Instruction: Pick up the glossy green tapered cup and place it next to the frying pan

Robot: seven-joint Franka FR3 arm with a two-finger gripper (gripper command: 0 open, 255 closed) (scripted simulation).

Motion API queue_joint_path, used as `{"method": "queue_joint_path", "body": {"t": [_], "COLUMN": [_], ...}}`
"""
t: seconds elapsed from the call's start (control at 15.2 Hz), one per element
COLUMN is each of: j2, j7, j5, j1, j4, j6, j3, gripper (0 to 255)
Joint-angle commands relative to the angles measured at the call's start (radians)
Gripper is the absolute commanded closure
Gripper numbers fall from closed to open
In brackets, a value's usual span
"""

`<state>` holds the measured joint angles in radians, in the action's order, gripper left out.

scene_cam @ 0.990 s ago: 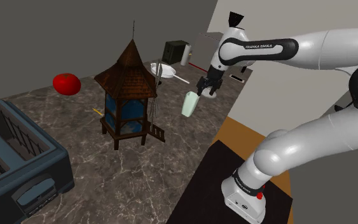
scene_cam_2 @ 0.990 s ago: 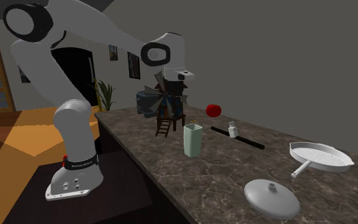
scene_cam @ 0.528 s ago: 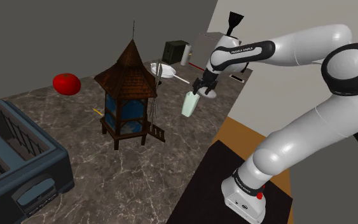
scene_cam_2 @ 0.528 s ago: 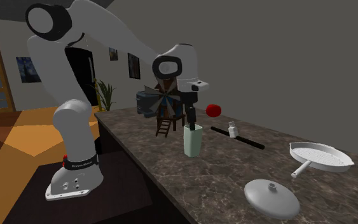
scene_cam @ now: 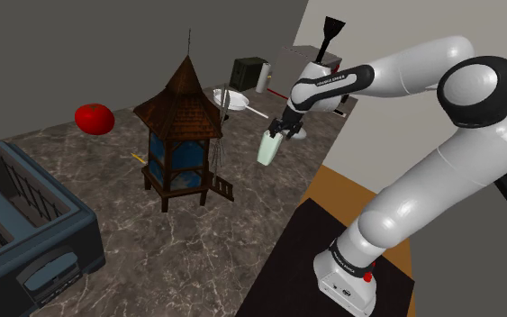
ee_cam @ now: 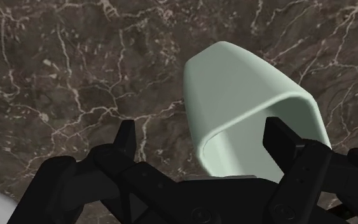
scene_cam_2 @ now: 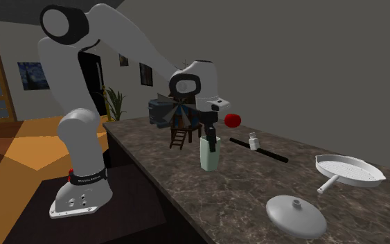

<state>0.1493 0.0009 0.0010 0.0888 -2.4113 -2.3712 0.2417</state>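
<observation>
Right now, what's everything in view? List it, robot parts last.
counter: one, dark marble, under everything
cup: one, pale green, near the counter edge, under the gripper
frying pan: one, white, second exterior view's right
lid: one, grey, near the pan
birdhouse: one, brown and blue, mid-counter
tomato: one, red, shoulder view's left of the birdhouse
toaster: one, blue-grey, shoulder view's lower left
arm: one, white
gripper: one, black, open, straddling the cup's rim

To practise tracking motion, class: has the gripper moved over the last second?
Yes. In the second exterior view the gripper has dropped to the rim of the pale green cup, which stands where it was.
</observation>
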Motion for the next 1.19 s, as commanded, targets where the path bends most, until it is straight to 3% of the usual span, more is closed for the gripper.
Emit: {"method": "queue_joint_path", "body": {"t": [0.0, 0.4, 0.46, 1.12], "j2": [-0.012, -0.012, -0.012, -0.003], "j7": [-0.003, -0.003, -0.003, 0.0], "j5": [0.004, 0.004, 0.004, 0.001], "j1": [-0.001, -0.001, -0.001, 0.0], "j4": [-0.002, -0.002, -0.002, 0.004], "j6": [-0.014, -0.014, -0.014, 0.0], "j3": [0.001, 0.001, 0.001, 0.0], "gripper": [0, 0, 255, 255]}}
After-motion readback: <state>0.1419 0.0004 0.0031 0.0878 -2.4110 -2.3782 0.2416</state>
